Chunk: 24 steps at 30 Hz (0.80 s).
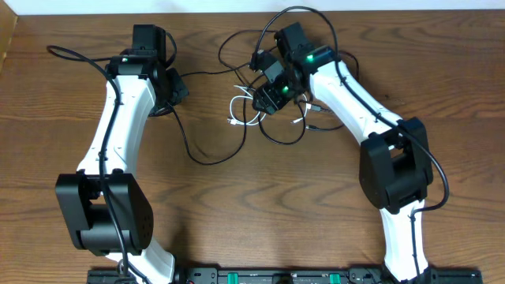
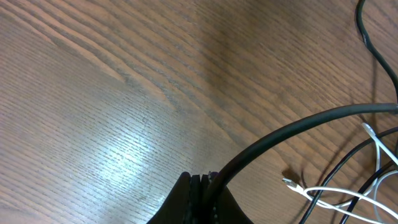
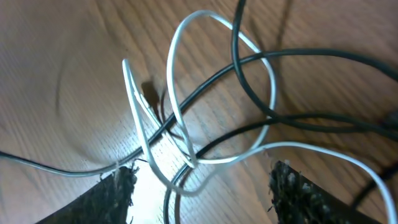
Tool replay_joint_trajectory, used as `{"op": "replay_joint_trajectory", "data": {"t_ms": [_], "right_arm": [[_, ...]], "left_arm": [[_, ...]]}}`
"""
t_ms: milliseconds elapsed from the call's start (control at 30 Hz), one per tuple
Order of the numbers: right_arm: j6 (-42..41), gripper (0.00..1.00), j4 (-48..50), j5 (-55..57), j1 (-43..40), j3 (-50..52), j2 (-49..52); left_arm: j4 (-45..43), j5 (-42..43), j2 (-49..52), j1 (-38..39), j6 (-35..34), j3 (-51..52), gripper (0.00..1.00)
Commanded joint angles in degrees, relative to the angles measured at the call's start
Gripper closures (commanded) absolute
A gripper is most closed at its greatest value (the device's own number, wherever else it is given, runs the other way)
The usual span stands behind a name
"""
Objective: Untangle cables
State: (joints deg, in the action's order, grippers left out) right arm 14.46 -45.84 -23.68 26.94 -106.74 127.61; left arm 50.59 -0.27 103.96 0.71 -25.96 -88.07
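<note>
A white cable (image 1: pixel 241 110) and two black cables lie tangled at the table's back centre. My right gripper (image 1: pixel 267 96) hovers open right over the knot. In the right wrist view its fingers (image 3: pixel 205 193) straddle white cable loops (image 3: pixel 171 74) crossed by black cable strands (image 3: pixel 298 55), touching neither. My left gripper (image 1: pixel 175 88) is to the left of the tangle, raised well above the table. In the left wrist view it (image 2: pixel 202 180) is shut on a black cable (image 2: pixel 311 121), which arcs right toward the white cable's plug (image 2: pixel 292 183). That black cable (image 1: pixel 209 160) loops forward on the table.
The wooden table (image 1: pixel 260 213) bears only the cables and arms. Another black loop (image 1: pixel 284 142) lies just in front of the knot, and one arcs near the back edge (image 1: pixel 304 9). The arm bases stand at the front left and right.
</note>
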Motion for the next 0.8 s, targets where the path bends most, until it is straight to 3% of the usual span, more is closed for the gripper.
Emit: {"op": "replay_joint_trajectory", "data": {"t_ms": [0,767], "right_arm": [[0.9,0.43,1.5,-1.1,0.8,1.4,-1.9],[-6.3,0.99,4.5,-3.3,0.9,0.0,-0.3]], "left_arm": [[0.2,0.1,0.1,0.0,-0.7,-0.7,0.92],[0.1,0.1,0.1,0.0,-0.7,-0.7,0.93]]}}
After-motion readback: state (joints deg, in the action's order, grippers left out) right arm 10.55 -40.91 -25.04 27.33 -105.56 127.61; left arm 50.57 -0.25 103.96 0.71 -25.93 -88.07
